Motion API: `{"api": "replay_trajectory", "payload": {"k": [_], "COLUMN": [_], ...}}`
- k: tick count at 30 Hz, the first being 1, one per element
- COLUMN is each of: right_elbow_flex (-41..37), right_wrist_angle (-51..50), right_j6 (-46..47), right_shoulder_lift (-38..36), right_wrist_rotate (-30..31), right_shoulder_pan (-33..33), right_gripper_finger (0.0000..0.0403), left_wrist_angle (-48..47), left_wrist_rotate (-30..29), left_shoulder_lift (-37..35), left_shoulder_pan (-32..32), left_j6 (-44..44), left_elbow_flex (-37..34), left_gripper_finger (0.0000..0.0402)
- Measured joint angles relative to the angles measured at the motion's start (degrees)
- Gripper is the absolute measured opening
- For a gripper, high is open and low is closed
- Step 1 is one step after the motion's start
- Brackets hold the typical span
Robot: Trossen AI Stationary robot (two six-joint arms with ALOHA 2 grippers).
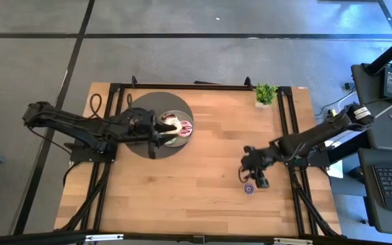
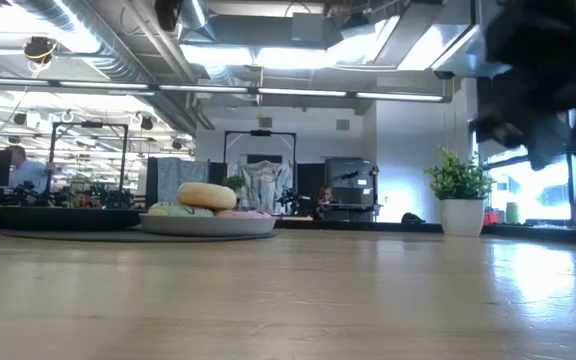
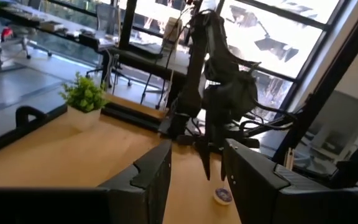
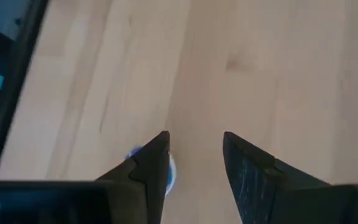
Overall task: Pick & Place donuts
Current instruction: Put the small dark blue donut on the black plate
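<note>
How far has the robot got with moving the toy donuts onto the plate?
Done: several iced toy donuts are piled on the grey round plate. In hand: nothing; the open left gripper hovers by the plate, and the open right gripper hangs above the small purple-blue donut. Left: that donut lies alone on the wooden table.

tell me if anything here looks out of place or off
One small purple donut lies alone on the bare table, far from the donuts heaped on the grey plate. The open right gripper hovers by it; the open left gripper is over the plate. Nothing looks spilled or damaged.
</note>
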Motion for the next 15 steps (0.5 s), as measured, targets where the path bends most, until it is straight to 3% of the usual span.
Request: {"api": "replay_trajectory", "payload": {"k": [7,15], "right_elbow_flex": [-3.97,-3.93], "right_wrist_angle": [1.96,2.82], "right_j6": [6.44,9.7], "right_shoulder_lift": [3.51,8.4], "right_wrist_rotate": [6.68,8.42], "right_shoulder_pan": [8.95,13.09], "right_gripper_finger": [0.0152,0.0149], "left_wrist_angle": [0.26,0.29], "left_wrist_rotate": [0.01,1.17], "left_shoulder_lift": [4.58,8.41], "left_shoulder_pan": [0.0,0.0], "left_j6": [-5.39,-10.09], "left_elbow_flex": [0.0,0.0], "left_gripper_finger": [0.0144,0.0144]}}
